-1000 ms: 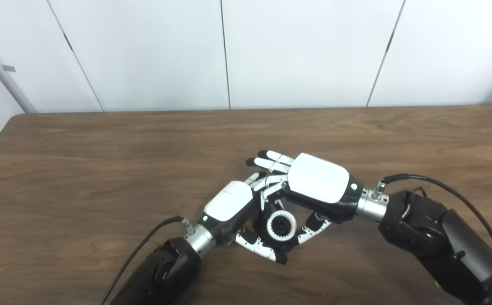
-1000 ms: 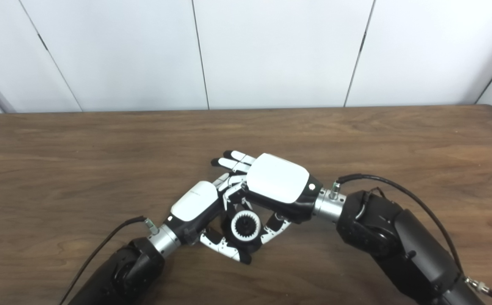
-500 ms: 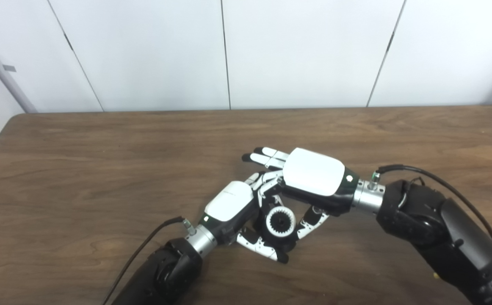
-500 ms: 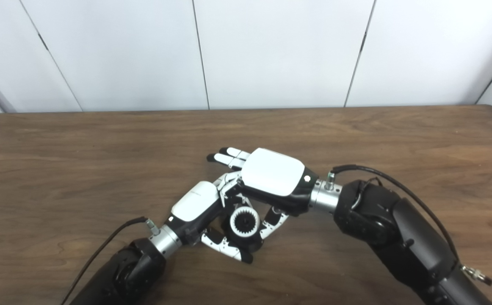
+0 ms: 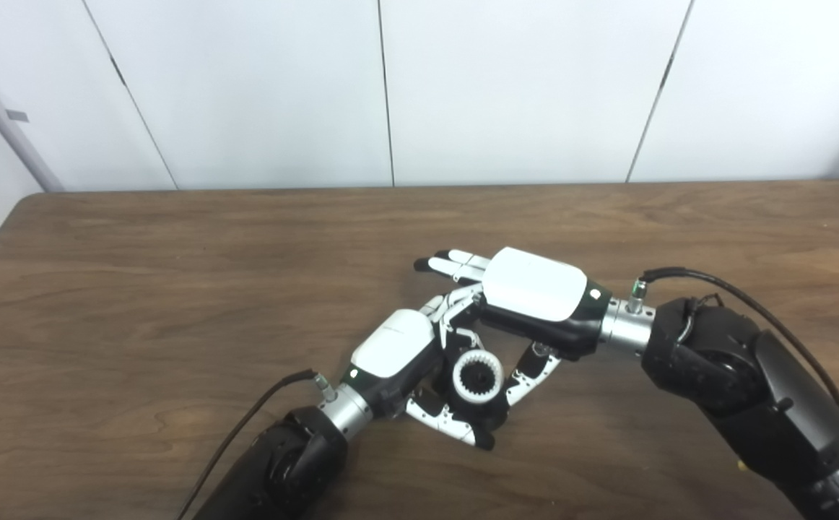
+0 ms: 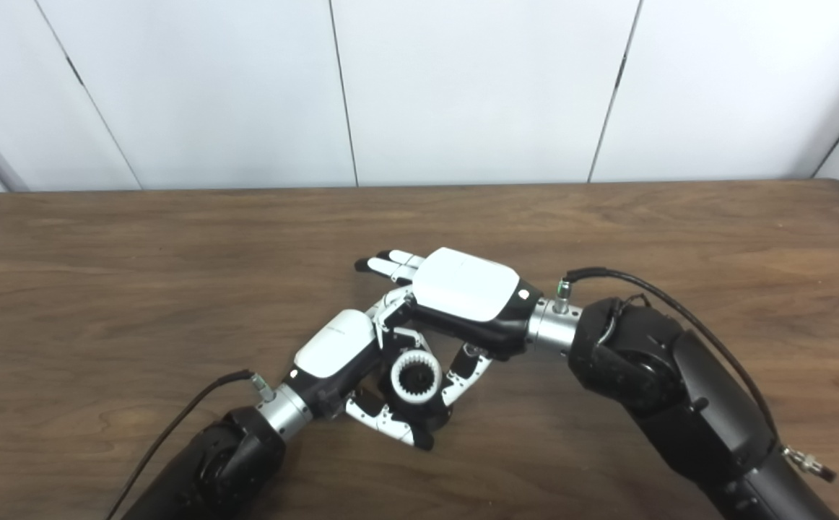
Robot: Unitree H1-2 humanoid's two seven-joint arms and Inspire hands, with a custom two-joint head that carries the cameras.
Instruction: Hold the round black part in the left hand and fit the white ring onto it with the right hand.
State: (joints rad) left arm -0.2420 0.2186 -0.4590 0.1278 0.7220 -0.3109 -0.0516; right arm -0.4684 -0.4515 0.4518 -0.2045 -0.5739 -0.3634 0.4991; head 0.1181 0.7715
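Note:
My left hand (image 5: 398,354) is shut on the round black part (image 5: 493,410), cradling it from the left and below at the table's near middle. The white toothed ring (image 5: 458,377) sits on top of that part, facing up, with its dark centre showing. Just above and to the right hovers my right hand (image 5: 531,292), palm down. Some of its fingers (image 5: 448,263) stretch out to the left, others bend down behind the ring. Its thumb (image 5: 528,372) hangs just right of the black part, and a narrow dark gap separates it from the ring.
The brown wooden table (image 5: 174,289) spreads out on every side of the hands. A white panelled wall (image 5: 390,87) stands behind its far edge. A cable (image 5: 246,426) trails from the left wrist, another (image 5: 751,310) loops over the right forearm.
My right hand has slid left and risen slightly over the ring, its thumb drawing nearer the black part. The left hand, part and ring have stayed essentially where they were.

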